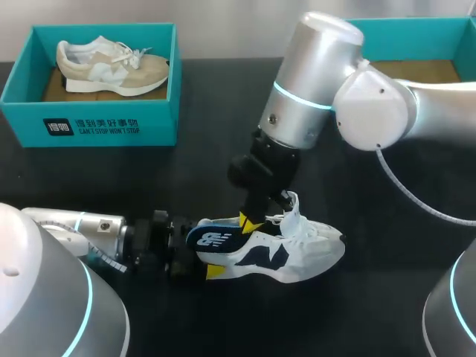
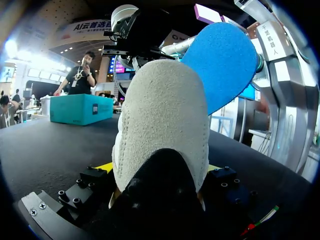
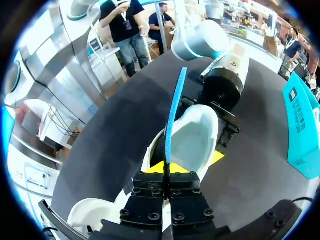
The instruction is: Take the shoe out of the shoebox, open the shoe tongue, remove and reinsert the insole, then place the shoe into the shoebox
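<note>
Holding 1 shoe, left claw; 1 insole, right claw.

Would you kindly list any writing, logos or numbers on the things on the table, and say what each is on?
On the shoebox, front wall: a logo square and two lines of black print, too small to quote reliably.
On the insole, heel side: a white letter logo, a brand mark, left unquoted.
</note>
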Tool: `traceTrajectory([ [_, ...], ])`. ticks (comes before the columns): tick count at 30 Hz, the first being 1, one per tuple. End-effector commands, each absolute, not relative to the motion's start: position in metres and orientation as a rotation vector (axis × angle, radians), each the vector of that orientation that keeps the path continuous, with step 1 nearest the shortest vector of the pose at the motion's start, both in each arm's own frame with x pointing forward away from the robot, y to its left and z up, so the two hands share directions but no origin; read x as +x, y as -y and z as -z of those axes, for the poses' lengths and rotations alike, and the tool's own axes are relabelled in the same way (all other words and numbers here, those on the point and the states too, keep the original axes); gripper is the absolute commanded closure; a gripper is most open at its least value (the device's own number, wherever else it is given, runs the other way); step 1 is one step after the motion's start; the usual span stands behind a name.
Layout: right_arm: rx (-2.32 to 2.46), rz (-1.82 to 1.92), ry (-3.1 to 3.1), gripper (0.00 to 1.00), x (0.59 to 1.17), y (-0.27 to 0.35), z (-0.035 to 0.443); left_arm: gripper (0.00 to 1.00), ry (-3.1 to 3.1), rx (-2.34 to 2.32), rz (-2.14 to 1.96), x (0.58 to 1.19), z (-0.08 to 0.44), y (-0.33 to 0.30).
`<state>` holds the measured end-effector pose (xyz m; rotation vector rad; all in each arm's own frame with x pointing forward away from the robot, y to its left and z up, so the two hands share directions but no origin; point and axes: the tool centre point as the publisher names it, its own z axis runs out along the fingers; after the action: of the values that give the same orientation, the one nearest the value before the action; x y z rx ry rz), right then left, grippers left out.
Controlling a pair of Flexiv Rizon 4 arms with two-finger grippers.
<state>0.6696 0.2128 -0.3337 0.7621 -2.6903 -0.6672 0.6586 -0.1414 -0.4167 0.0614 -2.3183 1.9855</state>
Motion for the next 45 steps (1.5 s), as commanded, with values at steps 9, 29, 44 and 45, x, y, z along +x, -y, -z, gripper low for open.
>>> traceTrajectory([
  [9, 0.683, 0.641, 2.692, 0.32, 0.665, -0.209, 0.328, 1.0, 2.319, 0.065, -1.987, 0.659, 0.419, 0.141],
  [29, 0.404, 0.553, 2.689, 0.0, 0.665, -0.206, 0.299, 1.0, 2.319, 0.065, -1.987, 0.659, 0.419, 0.141],
  [44, 0.318, 0.557, 2.59, 0.0, 0.668, -0.221, 0.285, 1.0, 2.319, 0.065, -1.987, 0.659, 0.419, 0.141],
  [45, 0.302, 0.566, 2.567, 0.0, 0.667, -0.223, 0.285, 1.0, 2.319, 0.065, -1.987, 0.659, 0.419, 0.141],
])
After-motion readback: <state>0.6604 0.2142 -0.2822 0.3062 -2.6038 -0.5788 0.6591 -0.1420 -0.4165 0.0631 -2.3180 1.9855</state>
